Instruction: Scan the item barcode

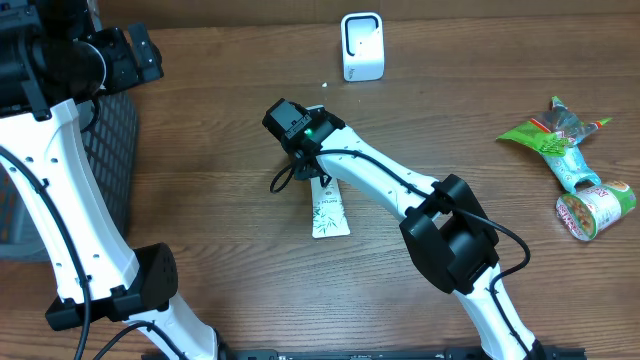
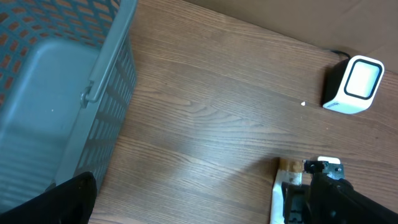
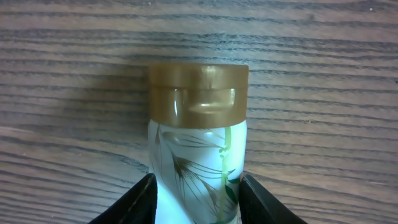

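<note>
The white plastic tube with a gold cap (image 3: 196, 162) lies flat, its long axis running straight out between the half-closed jaws of the right gripper (image 3: 198, 182), which flank its body, firm hold uncertain; the left gripper (image 1: 145, 57) hangs wide open, empty, well apart.

The tube (image 1: 330, 214) lies on the table (image 1: 200, 120), scanner (image 1: 362, 46) behind it; basket (image 1: 115, 150) far left; snack packets (image 1: 572, 166) far right.
</note>
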Available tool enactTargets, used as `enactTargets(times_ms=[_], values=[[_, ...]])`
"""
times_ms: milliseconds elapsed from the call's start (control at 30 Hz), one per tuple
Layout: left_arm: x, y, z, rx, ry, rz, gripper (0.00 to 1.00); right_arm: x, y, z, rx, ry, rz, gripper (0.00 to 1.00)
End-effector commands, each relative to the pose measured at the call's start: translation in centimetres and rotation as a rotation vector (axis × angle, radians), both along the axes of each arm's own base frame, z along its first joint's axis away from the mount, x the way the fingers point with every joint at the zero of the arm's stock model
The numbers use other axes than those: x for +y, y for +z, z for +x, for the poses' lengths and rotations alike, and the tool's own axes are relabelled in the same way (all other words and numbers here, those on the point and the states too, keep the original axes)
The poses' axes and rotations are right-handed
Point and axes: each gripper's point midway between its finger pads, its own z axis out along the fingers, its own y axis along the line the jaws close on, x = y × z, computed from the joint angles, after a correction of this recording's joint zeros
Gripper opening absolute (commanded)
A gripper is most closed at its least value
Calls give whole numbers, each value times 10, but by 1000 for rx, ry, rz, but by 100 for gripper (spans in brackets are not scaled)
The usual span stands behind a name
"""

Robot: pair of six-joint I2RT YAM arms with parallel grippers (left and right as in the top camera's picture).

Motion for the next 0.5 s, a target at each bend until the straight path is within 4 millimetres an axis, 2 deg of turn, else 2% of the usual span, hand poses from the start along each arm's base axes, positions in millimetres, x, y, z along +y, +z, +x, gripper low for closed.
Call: enactTargets(times_ms=[0, 167, 200, 400, 467], values=[[3, 0, 0, -1, 19, 1, 100, 11, 7, 2, -17, 77, 7, 43], [3, 0, 0, -1, 19, 1, 100, 17, 31, 9, -45, 87, 29, 42], [3, 0, 0, -1, 19, 1, 100, 17, 34, 9, -44, 87, 30, 35], [3, 0, 0, -1, 19, 1, 100, 21, 27, -2, 15, 99, 59, 21], [3, 0, 0, -1, 19, 1, 100, 21, 23, -2, 17, 96, 58, 21]])
